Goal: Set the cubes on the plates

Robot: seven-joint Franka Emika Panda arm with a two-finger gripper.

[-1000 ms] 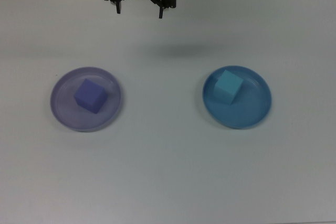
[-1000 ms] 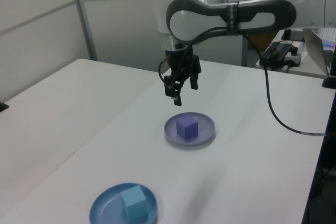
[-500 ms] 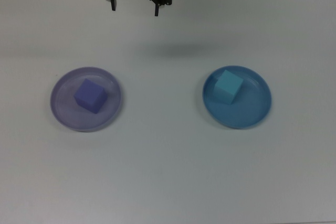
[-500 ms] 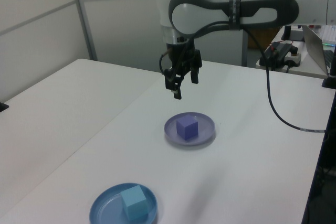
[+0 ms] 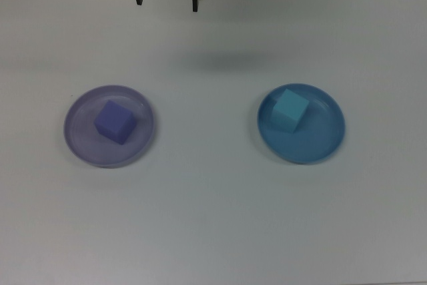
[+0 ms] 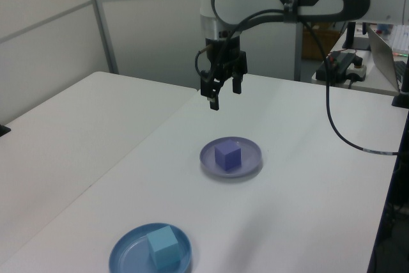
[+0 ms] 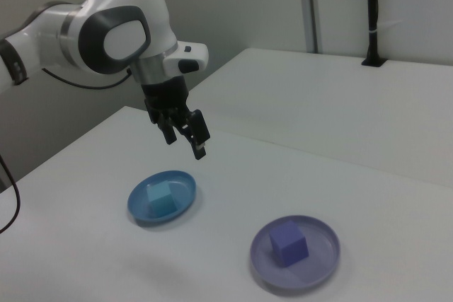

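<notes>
Purple cube (image 5: 115,121) sits flat inside the lavender plate (image 5: 79,143), about centred, turned a bit so a corner faces the top view's bottom; on the top view's left. Teal cube (image 5: 289,109) sits inside the blue plate (image 5: 313,150), off-centre toward the plate's far-left part in the top view; on the top view's right. Both plates round, shallow, raised rims, flat on the white table, well apart. In the left view the blue plate (image 6: 124,252) is near, the lavender plate (image 6: 251,151) farther back.
</notes>
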